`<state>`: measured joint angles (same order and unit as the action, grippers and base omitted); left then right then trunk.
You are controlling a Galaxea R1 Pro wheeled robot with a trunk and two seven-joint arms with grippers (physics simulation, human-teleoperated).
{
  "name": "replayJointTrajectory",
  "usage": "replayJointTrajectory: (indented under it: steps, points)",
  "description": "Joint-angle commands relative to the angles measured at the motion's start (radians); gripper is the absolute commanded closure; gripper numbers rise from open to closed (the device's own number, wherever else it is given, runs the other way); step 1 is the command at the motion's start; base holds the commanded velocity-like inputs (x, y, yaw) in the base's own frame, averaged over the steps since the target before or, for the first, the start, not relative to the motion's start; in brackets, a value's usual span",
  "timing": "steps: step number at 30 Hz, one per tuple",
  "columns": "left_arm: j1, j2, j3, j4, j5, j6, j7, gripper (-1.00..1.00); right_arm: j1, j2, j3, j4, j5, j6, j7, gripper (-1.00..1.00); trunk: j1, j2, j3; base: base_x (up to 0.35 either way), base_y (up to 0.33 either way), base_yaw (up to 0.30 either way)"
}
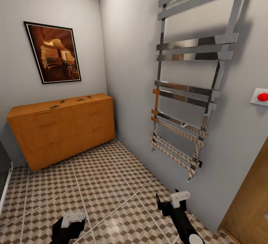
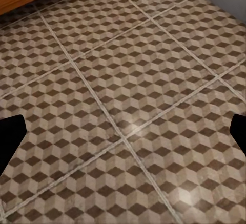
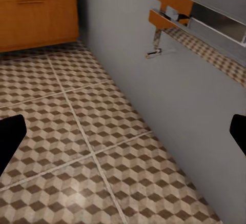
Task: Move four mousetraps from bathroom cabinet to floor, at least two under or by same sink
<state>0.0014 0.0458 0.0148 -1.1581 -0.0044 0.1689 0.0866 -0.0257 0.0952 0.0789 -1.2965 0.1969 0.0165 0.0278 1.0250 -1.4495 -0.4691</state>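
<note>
**A:** What do you have ahead of you?

**B:** You face a corner of the room. The low orange-brown wooden cabinet (image 1: 61,130) with drawer fronts and slim bar handles stands against the far wall. On its top lie four small dark mousetraps (image 1: 54,107), spread in a loose row toward the back edge; from the head view they are too small for you to make out boards or wire with any certainty.

**A:** And the grippers?

**B:** Your left gripper (image 1: 69,224) hangs low over the cube-patterned brown, beige and white tiled floor (image 1: 108,192), well apart from the cabinet. In its wrist view the two dark fingertips (image 2: 10,139) sit at opposite edges, spread wide, nothing between them but tile. Your right gripper (image 1: 172,200) hovers near the grey wall; its fingertips (image 3: 9,139) stand just as far apart and hold nothing.

**A:** What else is around you?

**B:** A chrome ladder-shaped towel rail (image 1: 193,84) is mounted on the right wall, a framed picture of a log cabin (image 1: 53,52) hangs above the cabinet, and a red round button on a white plate (image 1: 261,97) sits beside a wooden door (image 1: 249,206).
</note>
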Motion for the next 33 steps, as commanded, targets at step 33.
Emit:
replayJointTrajectory:
  steps: [33]
  points:
    - [0.000,-0.006,-0.005,0.010,0.001,0.003,0.001,-1.00,0.000,0.001,0.004,-0.007,0.010,0.003,0.002,-1.00,0.000,-0.001,-0.001,0.000,0.000,0.211]
